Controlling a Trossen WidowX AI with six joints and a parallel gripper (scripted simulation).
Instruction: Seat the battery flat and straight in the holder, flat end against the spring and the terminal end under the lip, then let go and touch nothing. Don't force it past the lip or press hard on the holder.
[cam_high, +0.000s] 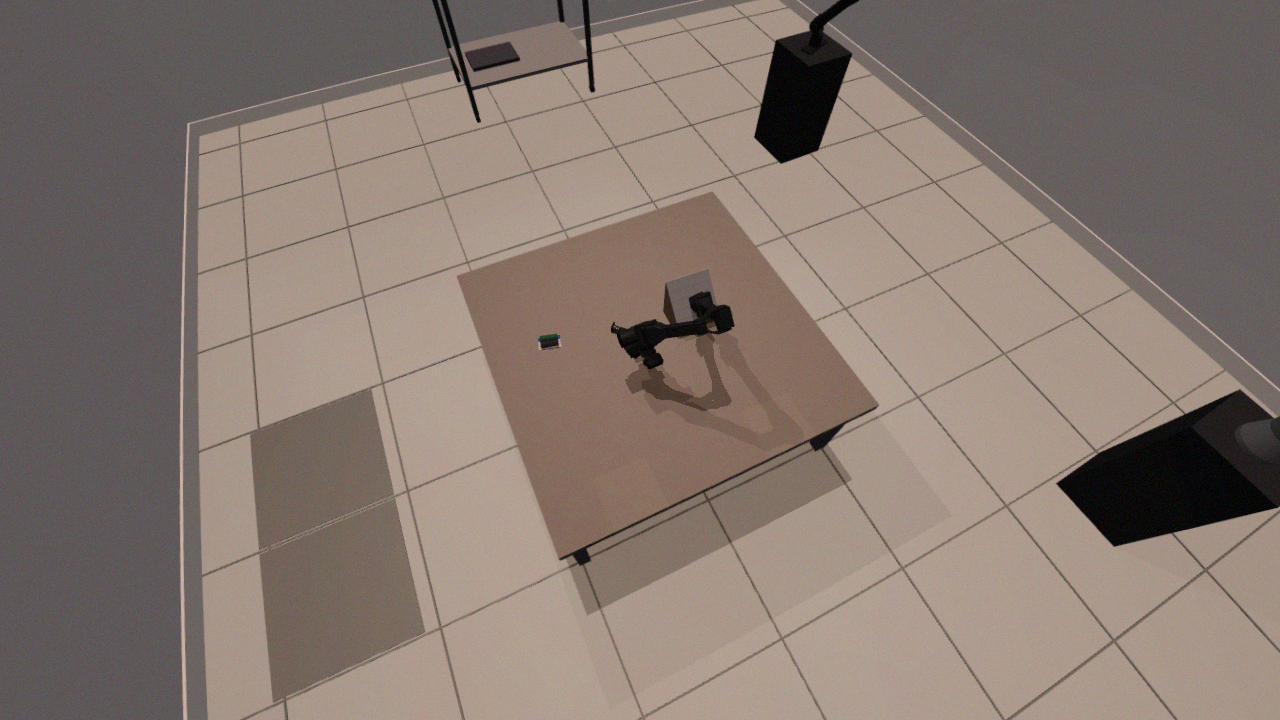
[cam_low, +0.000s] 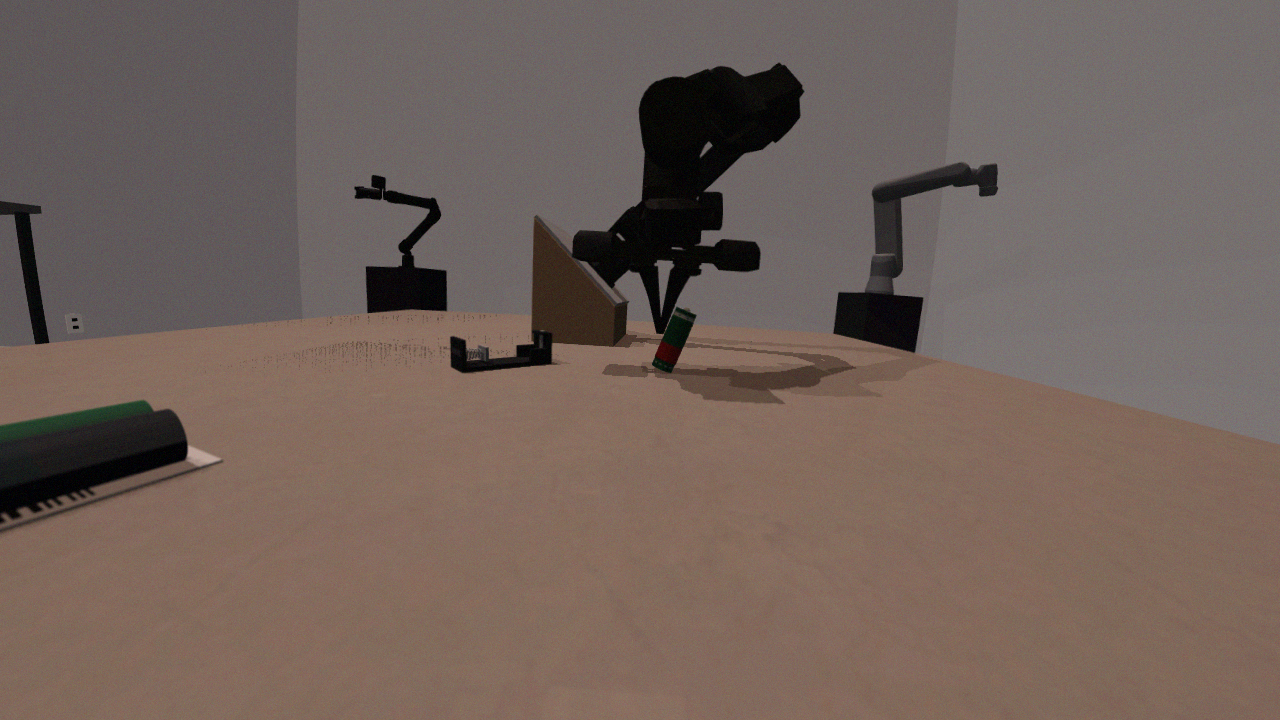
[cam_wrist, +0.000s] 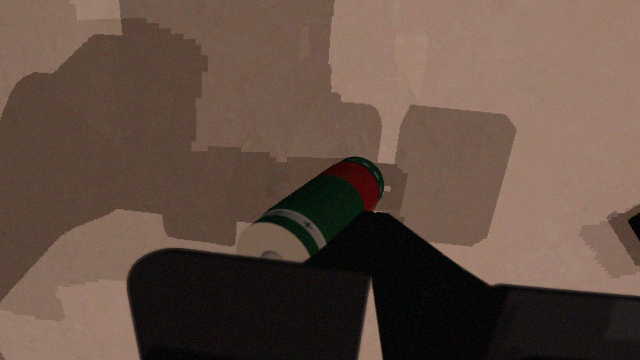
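Fingers pressed together (gripping nothing) tip the battery; push gently so it falls without rolling.

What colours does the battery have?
The battery is green with a red band and a white end; the wrist view shows it best.

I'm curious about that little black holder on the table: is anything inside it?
Nothing but its spring: the holder is otherwise empty. The battery leans tilted on the table apart from it, under the shut gripper.
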